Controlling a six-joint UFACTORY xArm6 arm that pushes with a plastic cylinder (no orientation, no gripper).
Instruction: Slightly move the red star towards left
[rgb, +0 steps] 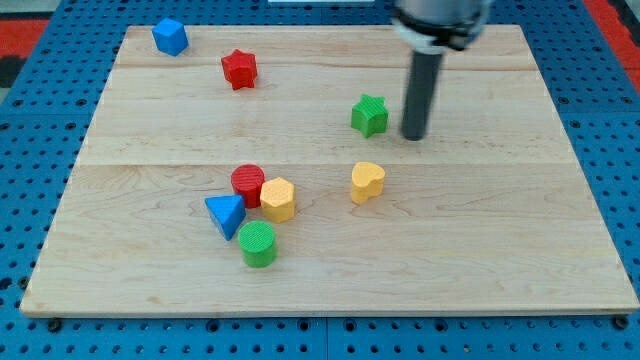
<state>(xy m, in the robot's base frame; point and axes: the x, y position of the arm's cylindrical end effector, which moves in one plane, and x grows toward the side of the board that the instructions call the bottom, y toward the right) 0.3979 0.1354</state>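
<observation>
Red star untouched; the leftward nudge is judged not yet begun

The red star (239, 69), a small ridged five-pointed block lying flat, is seen near the board's top edge at about eleven o'clock from the board's centre, with the blue cube (170, 36) at its ten o'clock. My tip (414, 136) is placed well apart at the star's four o'clock, just beside the green star (369, 115) at three o'clock; no pincer is fitted, so no jaw state can be told
</observation>
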